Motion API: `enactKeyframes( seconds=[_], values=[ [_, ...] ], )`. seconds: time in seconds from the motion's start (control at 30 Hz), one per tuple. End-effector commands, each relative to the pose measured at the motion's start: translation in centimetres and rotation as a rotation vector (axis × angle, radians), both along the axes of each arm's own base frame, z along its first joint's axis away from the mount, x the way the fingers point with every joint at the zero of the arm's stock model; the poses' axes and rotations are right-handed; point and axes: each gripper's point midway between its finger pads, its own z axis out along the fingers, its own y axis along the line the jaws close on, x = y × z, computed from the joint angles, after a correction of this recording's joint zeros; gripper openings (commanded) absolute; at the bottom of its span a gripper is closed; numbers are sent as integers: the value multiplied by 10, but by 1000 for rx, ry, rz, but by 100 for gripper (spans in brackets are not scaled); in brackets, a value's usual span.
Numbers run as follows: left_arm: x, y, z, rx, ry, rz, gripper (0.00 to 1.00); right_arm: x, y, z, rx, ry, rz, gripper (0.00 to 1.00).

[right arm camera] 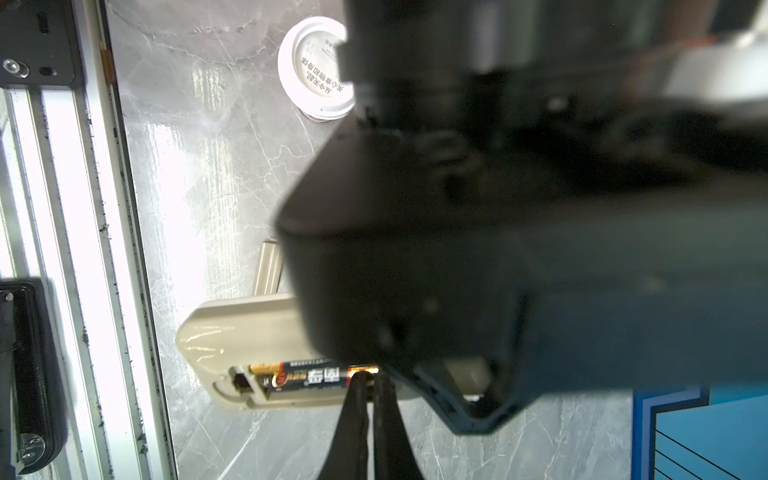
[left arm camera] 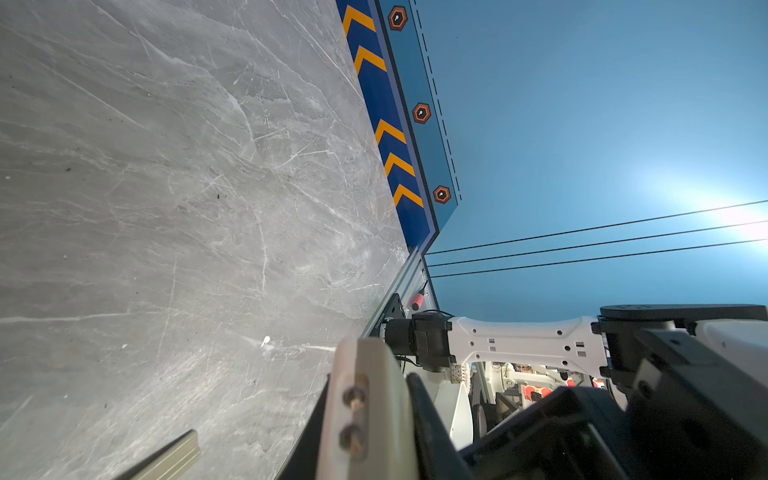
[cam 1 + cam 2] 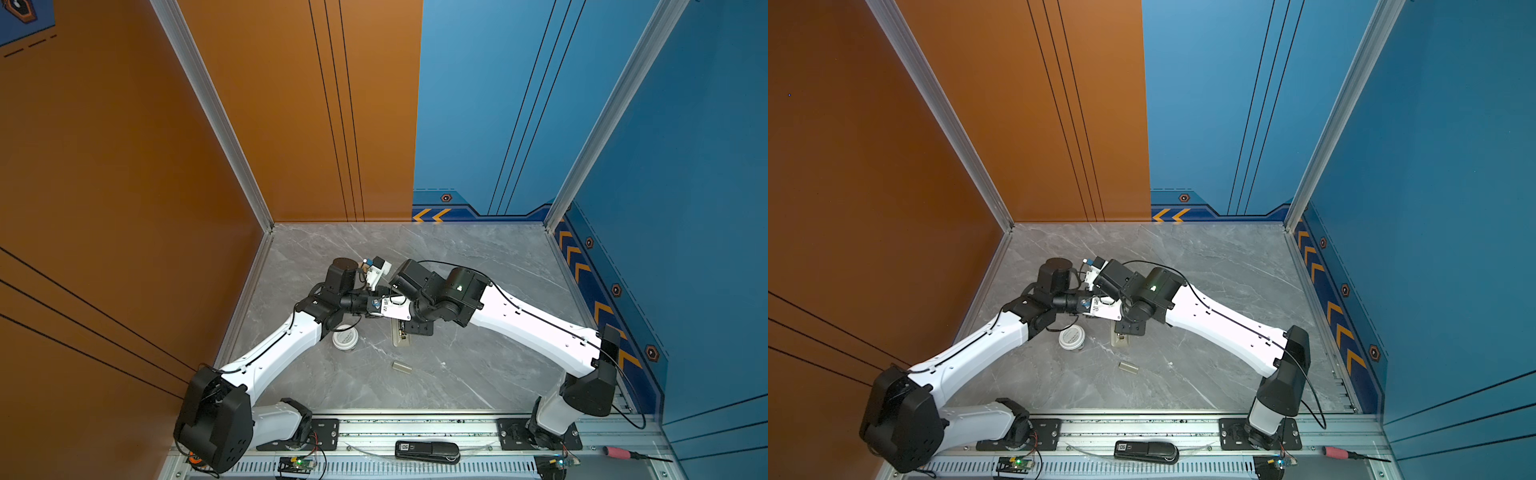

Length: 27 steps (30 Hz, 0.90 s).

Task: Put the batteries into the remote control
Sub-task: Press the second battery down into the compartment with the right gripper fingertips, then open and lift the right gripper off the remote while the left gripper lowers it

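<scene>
The right pincer (image 1: 371,379) has its two black fingers drawn together. Their tips touch the gold end of one of the batteries (image 1: 307,380), which lie side by side in the open compartment of the remote control (image 1: 232,332). The left pincer (image 3: 409,325) holds the far part of the remote control.

In both top views the remote control (image 3: 1121,341) is held back up above the middle of the grey marble tabletop (image 3: 478,270), long axis running near to far. A white lidded cup (image 3: 345,337) stands just to its left. A small beige cover piece (image 3: 401,368) lies nearer, apart from it. On the near rail rests a black device (image 3: 428,451), with a red-handled screwdriver (image 3: 615,451) to its right.
</scene>
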Motion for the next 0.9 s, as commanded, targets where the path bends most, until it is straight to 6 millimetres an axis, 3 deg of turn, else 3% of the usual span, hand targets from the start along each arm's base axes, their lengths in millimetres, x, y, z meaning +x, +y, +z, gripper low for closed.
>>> enactKeyframes(
  seconds=[0.0, 0.2, 0.67, 0.77, 0.87],
  values=[
    [-26, -17, 84, -197, -203, -173, 0, -16, -4, -46, -114, 111, 18, 3],
    [-26, -16, 84, -197, -205, -166, 0, -6, -5, -35, -91, 81, -11, 3],
    [-24, -17, 85, -198, -204, -158, 0, -5, -6, -28, -59, 64, -31, 7],
    [-24, -16, 85, -196, -205, -152, 0, -2, -4, -22, -45, 50, -36, 12],
    [-21, -15, 80, -182, -202, -140, 0, 2, -1, -12, -19, 33, -58, 29]
  ],
)
